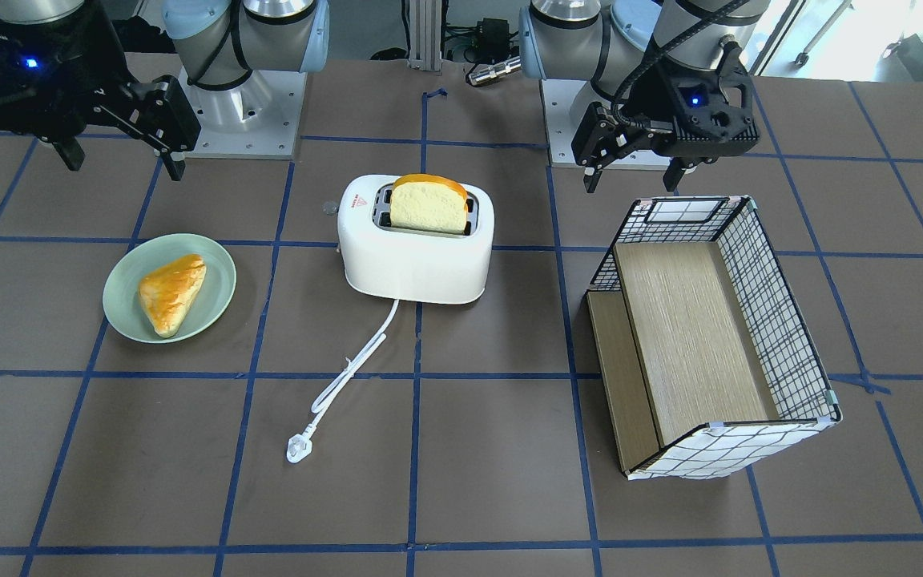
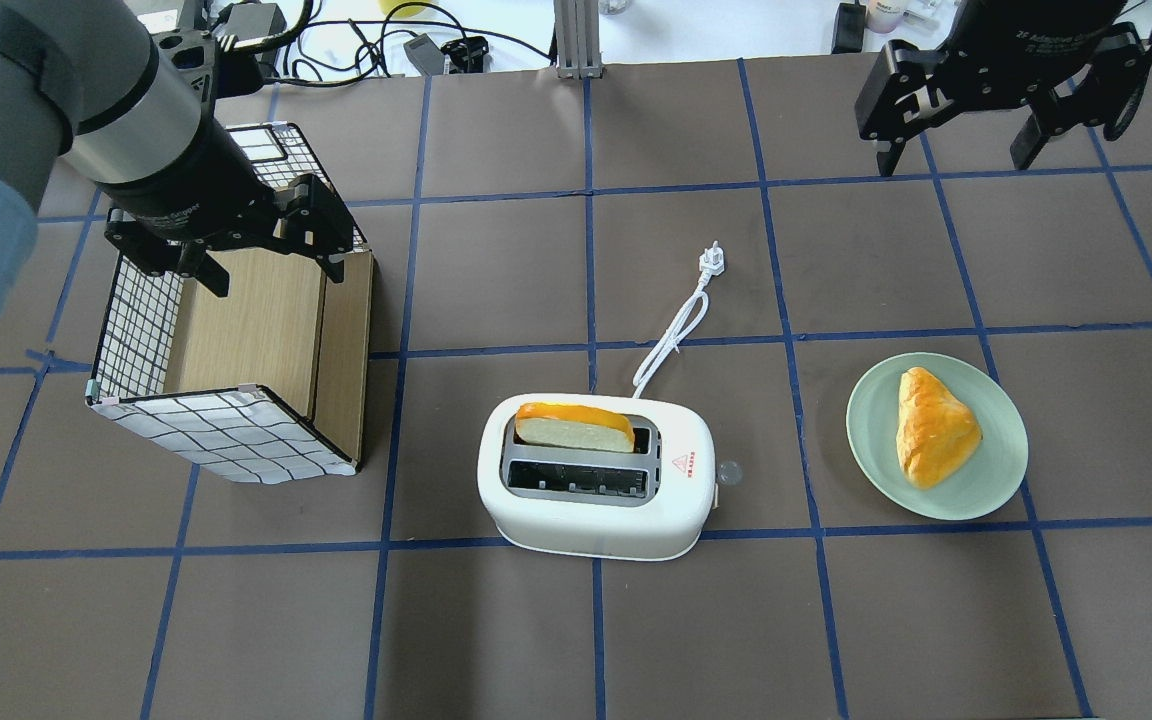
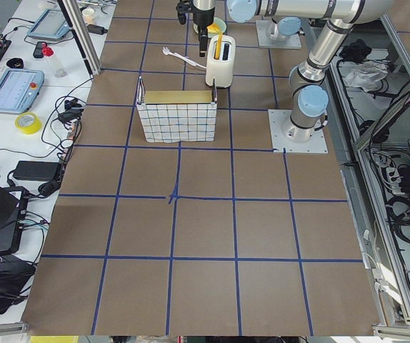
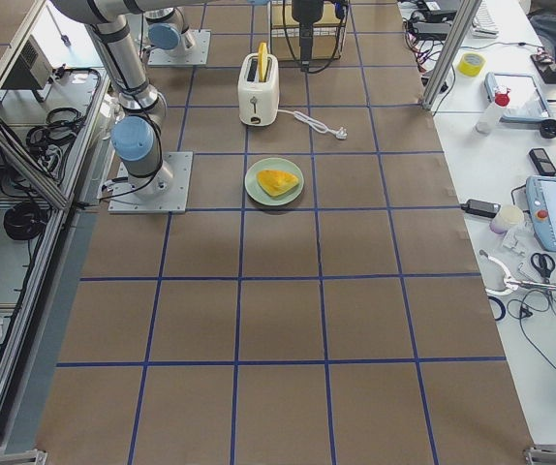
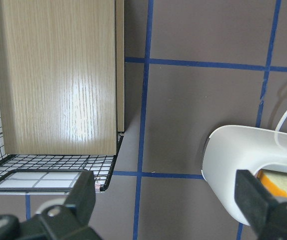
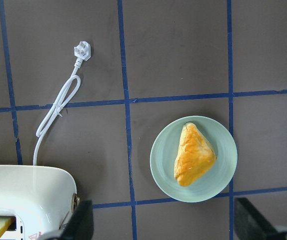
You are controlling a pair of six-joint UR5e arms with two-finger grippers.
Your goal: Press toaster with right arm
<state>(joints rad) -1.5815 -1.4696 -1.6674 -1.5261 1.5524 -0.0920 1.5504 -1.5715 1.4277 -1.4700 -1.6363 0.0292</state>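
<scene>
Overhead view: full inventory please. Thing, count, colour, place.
white rounded plastic two-slot toaster: 1, white with a red triangle sticker, table centre
yellow-crusted bread slice: 1, pale with an orange crust, upright in the toaster's far slot; near slot empty
white cord with plug: 1, white, runs from the toaster away from the robot, unplugged
round pale-green plate: 1, green, robot's right of the toaster
golden triangular pastry: 1, orange-yellow, on the plate
wire-frame basket with grid lining and wooden panels: 1, black, white and wood, robot's left
brown table with blue tape grid: 1
left gripper: 1, black, open, over the basket
right gripper: 1, black, open, empty, high above the table, robot's right
</scene>
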